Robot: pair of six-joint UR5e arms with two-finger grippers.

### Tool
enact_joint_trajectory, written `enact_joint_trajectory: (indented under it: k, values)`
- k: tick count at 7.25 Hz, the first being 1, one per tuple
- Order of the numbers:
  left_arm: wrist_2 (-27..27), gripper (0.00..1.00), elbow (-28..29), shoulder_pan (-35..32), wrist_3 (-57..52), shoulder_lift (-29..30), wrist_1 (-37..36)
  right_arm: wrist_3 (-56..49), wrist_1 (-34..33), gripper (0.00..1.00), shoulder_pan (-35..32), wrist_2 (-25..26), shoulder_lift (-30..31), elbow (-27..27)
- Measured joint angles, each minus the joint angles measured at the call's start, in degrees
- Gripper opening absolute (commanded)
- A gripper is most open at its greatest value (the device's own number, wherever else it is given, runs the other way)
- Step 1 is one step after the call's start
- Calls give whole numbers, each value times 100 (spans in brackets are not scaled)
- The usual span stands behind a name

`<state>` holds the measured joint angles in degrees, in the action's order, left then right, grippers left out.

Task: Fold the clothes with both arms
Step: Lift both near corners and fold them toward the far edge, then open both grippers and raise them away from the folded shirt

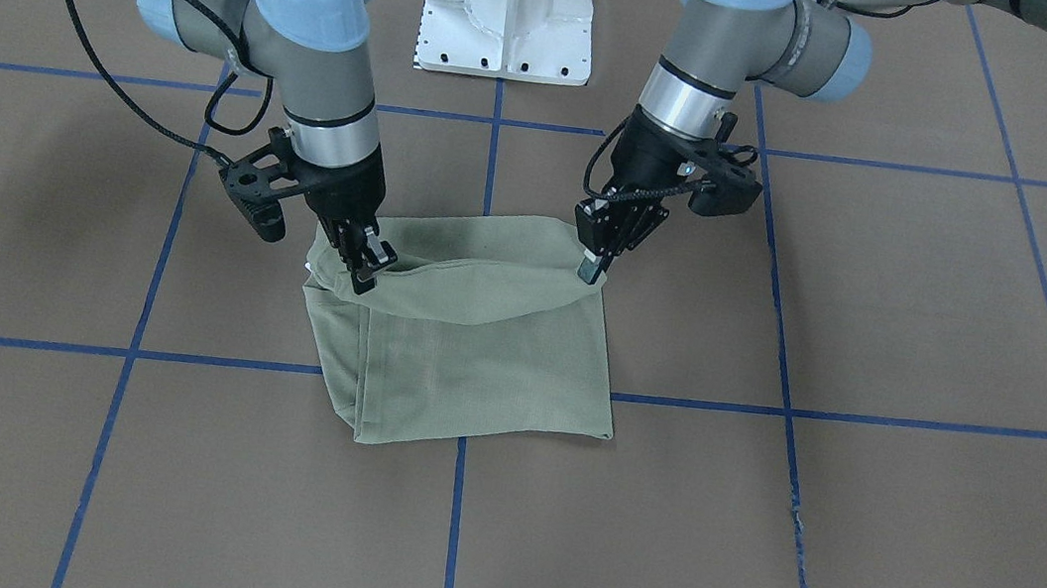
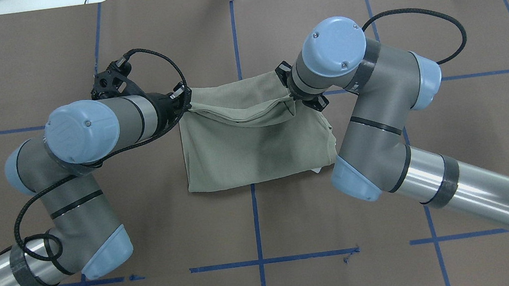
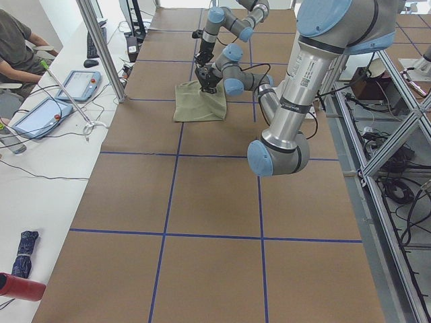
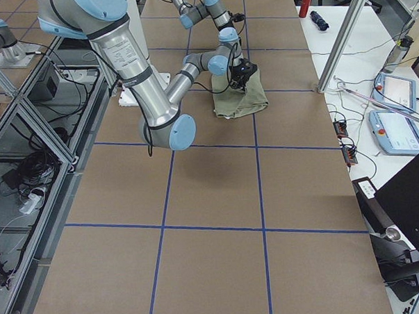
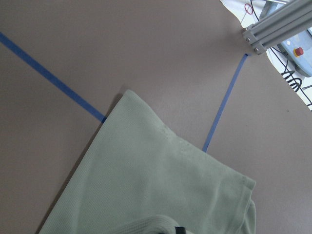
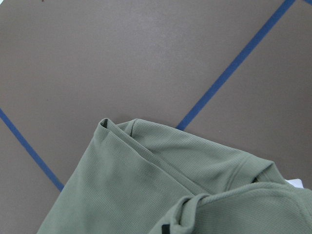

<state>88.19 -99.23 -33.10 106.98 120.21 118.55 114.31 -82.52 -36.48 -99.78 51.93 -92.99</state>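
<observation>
left gripper [image 1: 593, 265] pinches one raised corner of the folded green shirt [image 1: 474, 368]; right gripper [image 1: 365, 267] clamps the other; lower half rests on the table [image 1: 854, 534]

We get bright, even light from above; soft shadows lie on the table [image 1: 931, 314]; glare streaks the silver tube of the right arm [image 2: 474, 193]; everything looks sharp.

Robotics lab; teach pendants [image 3: 79, 85]; aluminium framing [image 3: 102, 48]

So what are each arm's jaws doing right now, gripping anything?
Left gripper: jaws closed on the green shirt's lifted edge.
Right gripper: jaws closed on the same edge's other end.
</observation>
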Motion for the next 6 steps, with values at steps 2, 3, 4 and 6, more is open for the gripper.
enact_joint_trajectory:
  k: [2, 3, 4, 6]
  values:
    - [-4, 35, 892, -237, -295, 268, 553, -341, 356, 58, -119, -76, -244, 679]
    - [-13, 47, 1489, -351, -499, 434, 947, -591, 730, 79, -166, -103, -346, 1081]
    - [-22, 58, 2104, -495, -811, 586, 1379, -957, 1146, 100, -246, -122, -500, 1585]
    - [-23, 74, 2757, -765, -1456, 709, 1973, -2365, 1608, 100, -566, -199, -827, 2433]
